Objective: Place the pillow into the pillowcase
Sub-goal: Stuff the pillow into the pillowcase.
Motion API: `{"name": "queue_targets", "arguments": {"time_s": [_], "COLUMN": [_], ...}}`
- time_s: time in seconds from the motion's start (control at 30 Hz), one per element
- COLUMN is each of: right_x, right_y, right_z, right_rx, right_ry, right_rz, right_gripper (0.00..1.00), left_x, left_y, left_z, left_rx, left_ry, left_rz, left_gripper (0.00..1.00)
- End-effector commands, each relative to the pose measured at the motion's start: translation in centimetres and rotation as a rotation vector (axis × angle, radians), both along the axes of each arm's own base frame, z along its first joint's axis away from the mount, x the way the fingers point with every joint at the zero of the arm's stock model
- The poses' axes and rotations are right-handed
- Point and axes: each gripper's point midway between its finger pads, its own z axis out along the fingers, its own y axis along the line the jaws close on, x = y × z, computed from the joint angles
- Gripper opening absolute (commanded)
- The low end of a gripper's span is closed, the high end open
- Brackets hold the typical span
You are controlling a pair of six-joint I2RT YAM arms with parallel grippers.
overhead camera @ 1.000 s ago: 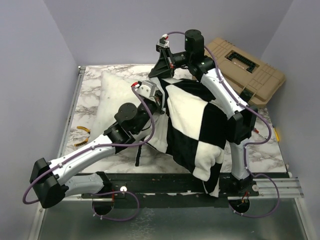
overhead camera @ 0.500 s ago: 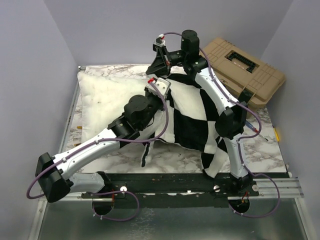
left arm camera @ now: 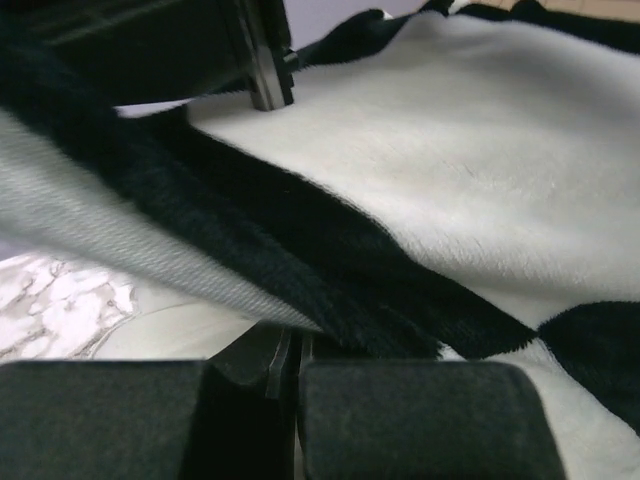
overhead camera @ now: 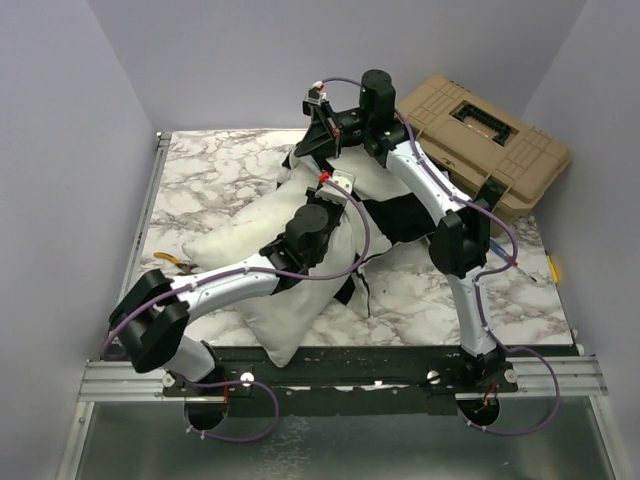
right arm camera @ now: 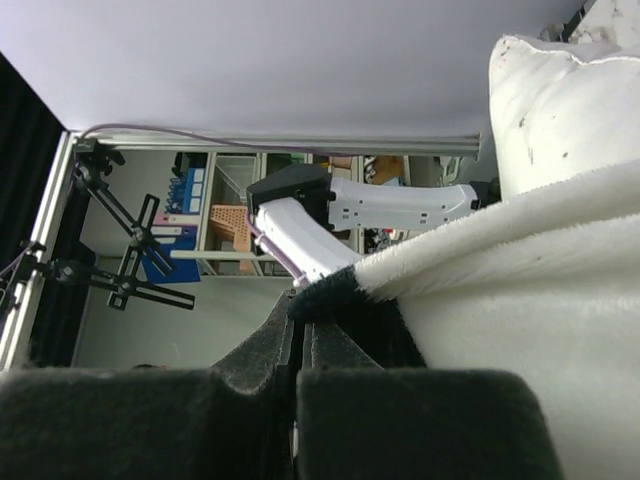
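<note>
Top view, clock face centred on the marble table (overhead camera: pixel 210 170), 12 o'clock away from the arm bases. The pillow (overhead camera: pixel 232 238) lies slantwise from about 7 o'clock up toward the centre. Its near end is bare white, and its far end runs under the left arm and meets the checked fabric. The left gripper (overhead camera: pixel 335 183) sits just past centre toward 12 o'clock. In its wrist view the jaws are pressed together on a black hem of the pillowcase (left arm camera: pixel 450 150), pinching cloth only. The pillowcase (overhead camera: pixel 405 212) is bunched between centre and 2 o'clock, against the pillow's far end. The right gripper (overhead camera: pixel 318 125), at 12 o'clock, is likewise clamped on an edge of the case, with fabric draped away from its tips and the pillow bulging beside it in the wrist view. Judgement: early to middle stage. Both arms hold the mouth of the case at the pillow's far end, but most of the pillow lies outside. How far the end has gone in cannot be told, since the arms hide the joint. Left to do: draw the case along the full length toward 7 o'clock. Surroundings: a yellow-handled tool (overhead camera: pixel 165 262) at 9 o'clock, near the pillow's flank, and a tan toolbox (overhead camera: pixel 488 130) at 2 o'clock, on the marble. In the way: the left forearm lies across the pillow, and the case is folded on itself.
</note>
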Motion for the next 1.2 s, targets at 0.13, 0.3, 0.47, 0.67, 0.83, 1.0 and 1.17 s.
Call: {"name": "queue_targets", "arguments": {"time_s": [0.13, 0.3, 0.47, 0.67, 0.83, 1.0, 1.17], "right_x": [-5.4, -7.0, -7.5, -5.5, -4.4, -3.0, -1.6], "right_y": [-1.4, -2.0, -2.9, -4.6, -4.9, -6.0, -5.6], "right_z": [3.9, 2.0, -2.5, -9.5, -13.7, -18.4, -18.8], "right_rx": [-0.031, -0.110, -0.260, -0.532, -0.602, -0.724, -0.716], "right_ry": [-0.051, -0.049, -0.064, -0.228, -0.260, -0.282, -0.292], "right_rz": [-0.022, -0.040, -0.073, -0.160, -0.176, -0.212, -0.224], "right_gripper": [0.00, 0.00, 0.00, 0.00, 0.00, 0.00, 0.00], "left_x": [1.6, 3.0, 7.2, 8.3, 6.1, 3.2, -0.5], "left_y": [-6.6, -5.8, -3.4, 0.6, 1.7, 5.7, 10.0], "left_z": [5.6, 8.4, 2.1, -3.3, -2.5, -3.4, -4.4], "left_rx": [-0.183, -0.220, -0.289, -0.446, -0.536, -0.413, -0.184], "left_ry": [-0.151, -0.220, 0.034, 0.300, 0.394, 0.615, 0.784], "left_rz": [-0.115, -0.030, 0.017, -0.010, -0.067, 0.065, 0.184], "left_gripper": [0.00, 0.00, 0.00, 0.00, 0.37, 0.77, 0.86]}}
